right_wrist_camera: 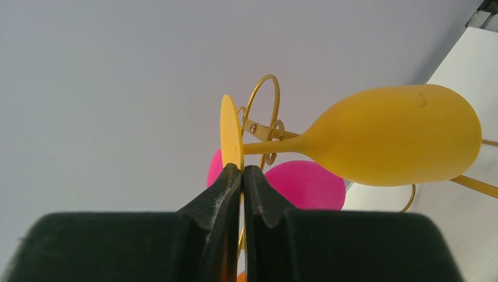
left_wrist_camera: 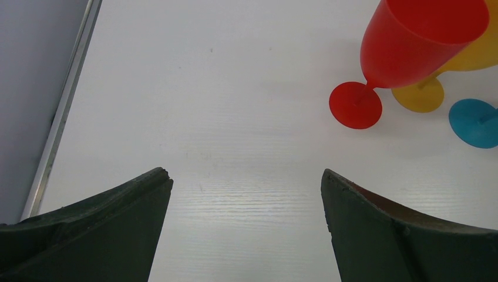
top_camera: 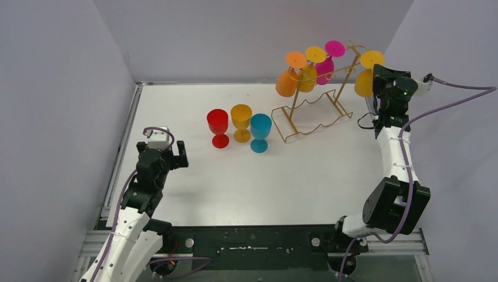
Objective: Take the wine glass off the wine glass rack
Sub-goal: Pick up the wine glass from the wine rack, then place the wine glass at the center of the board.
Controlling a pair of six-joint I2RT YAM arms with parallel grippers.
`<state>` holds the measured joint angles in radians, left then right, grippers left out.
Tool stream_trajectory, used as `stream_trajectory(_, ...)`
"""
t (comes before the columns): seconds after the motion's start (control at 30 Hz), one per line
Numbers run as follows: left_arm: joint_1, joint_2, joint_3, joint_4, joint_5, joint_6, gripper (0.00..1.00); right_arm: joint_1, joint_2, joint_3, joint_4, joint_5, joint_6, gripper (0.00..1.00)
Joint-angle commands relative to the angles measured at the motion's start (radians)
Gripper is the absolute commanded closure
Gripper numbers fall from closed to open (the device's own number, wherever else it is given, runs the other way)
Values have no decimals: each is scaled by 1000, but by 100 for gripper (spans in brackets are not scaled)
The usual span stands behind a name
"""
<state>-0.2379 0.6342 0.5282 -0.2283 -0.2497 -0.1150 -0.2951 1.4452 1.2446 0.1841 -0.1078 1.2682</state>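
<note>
— Start nearest. What is the left gripper (left_wrist_camera: 245,182) doing?

— It hangs over bare table (top_camera: 246,188) at the near left, fingers spread wide, nothing between them. Ahead of it stand a red glass (top_camera: 218,124), an amber glass (top_camera: 241,117) and a blue glass (top_camera: 261,127), upright in a tight row.

— And beyond those?

— The wine glass rack (right_wrist_camera: 258,129) stands at the far right of the table, with an orange, an amber and a magenta glass hung bowl down along its top bar.

— The wine glass (right_wrist_camera: 387,138)?

— It is yellow, at the rack's right end, with its stem beside the end loop (whether it rests in the loop, I cannot tell). The right gripper (right_wrist_camera: 242,168) pinches the rim of its round foot, fingers nearly together. The bowl hangs below the fingers.
</note>
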Motion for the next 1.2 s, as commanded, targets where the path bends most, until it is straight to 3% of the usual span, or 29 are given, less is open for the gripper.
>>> stream_trajectory(0.0,7,-7,15,39,15,14,3,-9,-54,-7,26,22,-15,100)
stream_trajectory(0.4,6,-5,16,37,22,12,3,-10,-76,-49,-10,36,20,100)
stream_trajectory(0.83,5,-4,16,38,21,12,2,-10,-172,-103,-60,53,-95,100)
stream_trajectory(1.17,5,-2,18,35,20,12,3,-10,-275,-132,-127,-57,-197,100)
